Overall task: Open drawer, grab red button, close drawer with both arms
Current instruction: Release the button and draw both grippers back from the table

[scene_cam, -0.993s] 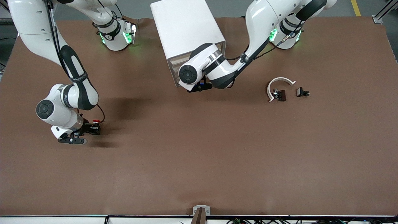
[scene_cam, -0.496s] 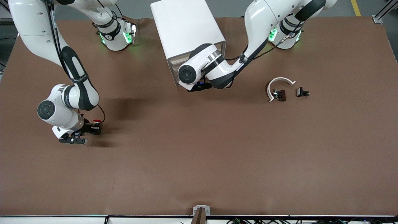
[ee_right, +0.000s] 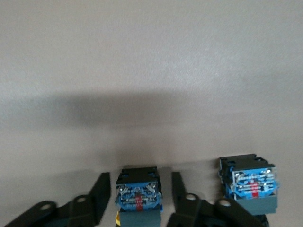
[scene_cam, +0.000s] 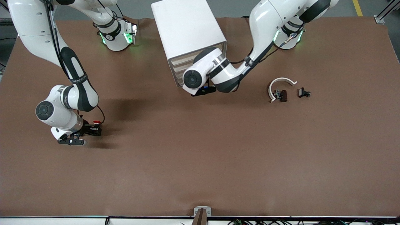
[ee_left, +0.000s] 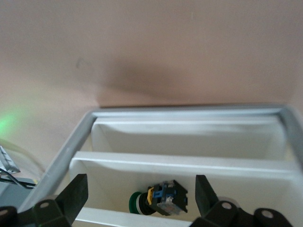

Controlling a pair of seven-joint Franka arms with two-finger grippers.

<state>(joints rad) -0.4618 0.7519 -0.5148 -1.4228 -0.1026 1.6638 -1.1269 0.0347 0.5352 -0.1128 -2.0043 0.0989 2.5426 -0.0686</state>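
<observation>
The white cabinet stands at the table's back, and some cream drawer fronts show. My left arm hides the lowest drawer's front. My left gripper is raised in front of the drawers. In the left wrist view it is open, facing white trays inside a grey frame. The tray next to the table looks empty. My right gripper is low at the right arm's end, with the button's red cap beside its tips. In the right wrist view it is open around a black-and-blue button body. A second body stands beside it. Their caps are hidden.
A green-capped button lies in the tray above the empty one. A white curved piece and two small dark parts lie toward the left arm's end of the table.
My left arm's wrist has shifted a little away from the cabinet, uncovering more of the drawer fronts. My right arm has barely moved and the red cap has stayed in place.
</observation>
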